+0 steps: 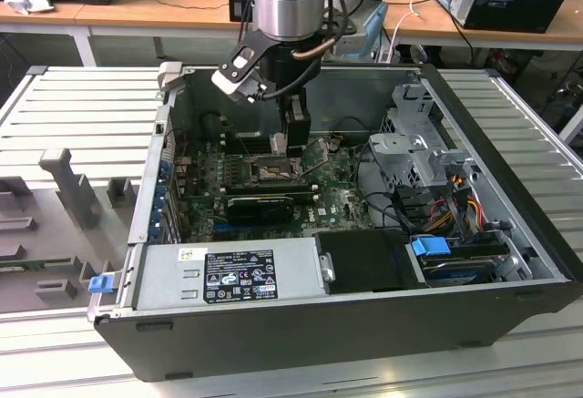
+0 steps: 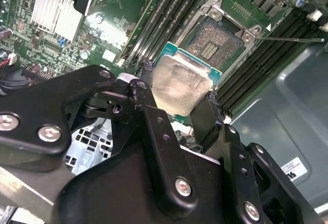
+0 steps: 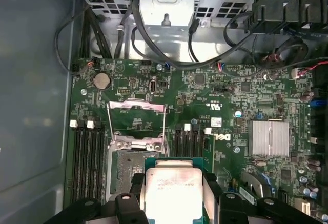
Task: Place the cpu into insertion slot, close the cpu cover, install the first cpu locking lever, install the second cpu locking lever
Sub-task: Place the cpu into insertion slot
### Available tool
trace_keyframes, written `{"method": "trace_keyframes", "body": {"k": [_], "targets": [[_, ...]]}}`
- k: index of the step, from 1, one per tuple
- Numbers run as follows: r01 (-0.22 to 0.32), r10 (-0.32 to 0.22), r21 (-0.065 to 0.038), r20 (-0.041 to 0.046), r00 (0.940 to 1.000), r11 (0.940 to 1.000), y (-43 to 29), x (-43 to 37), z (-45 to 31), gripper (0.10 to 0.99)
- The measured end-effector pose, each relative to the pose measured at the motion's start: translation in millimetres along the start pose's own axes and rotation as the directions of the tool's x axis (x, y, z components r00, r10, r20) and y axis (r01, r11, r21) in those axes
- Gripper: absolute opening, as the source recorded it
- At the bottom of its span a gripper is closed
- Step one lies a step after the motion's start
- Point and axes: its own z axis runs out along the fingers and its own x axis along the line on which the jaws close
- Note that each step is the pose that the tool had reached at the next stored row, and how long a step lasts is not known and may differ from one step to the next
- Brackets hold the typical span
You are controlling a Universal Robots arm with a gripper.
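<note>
The tool pinches the cpu by two opposite edges, apparently just above the insertion slot, near the exterior view's centre. The cpu cover stands raised, leaving the slot uncovered.

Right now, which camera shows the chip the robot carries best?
The second wrist view: the chip shows its silver face clearly, held in the gripper near the open socket. The first wrist view cuts off part of it; in the exterior view it is too small to tell.
</note>
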Motion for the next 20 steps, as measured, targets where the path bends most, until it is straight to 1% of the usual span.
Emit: {"method": "trace_keyframes", "body": {"k": [3, 4, 5, 6, 8, 15, 20], "targets": [[0.0, 0.0, 0.0, 0.0001, 1.0, 1.0, -2.6, 1.6, 9.2, 0.537], [0.0, 0.0, 0.0, 0.0001, 1.0, 1.0, -3.0, 2.1, 11.1, 0.537], [0.0, 0.0, 0.0, 0.0002, 1.0, 1.0, -3.6, 3.2, 13.4, 0.537], [0.0, 0.0, 0.0, 0.0001, 1.0, 1.0, -4.9, 5.5, 17.2, 0.537], [0.0, 0.0, 0.0, -0.0001, 1.0, 1.0, -6.3, 8.2, 21.2, 0.537], [0.0, 0.0, 0.0, 0.0, 1.0, 1.0, -6.9, 9.8, 24.2, 0.537], [0.0, 0.0, 0.0, 0.0, 1.0, 1.0, -10.9, 18.9, 34.1, 0.537]]}}
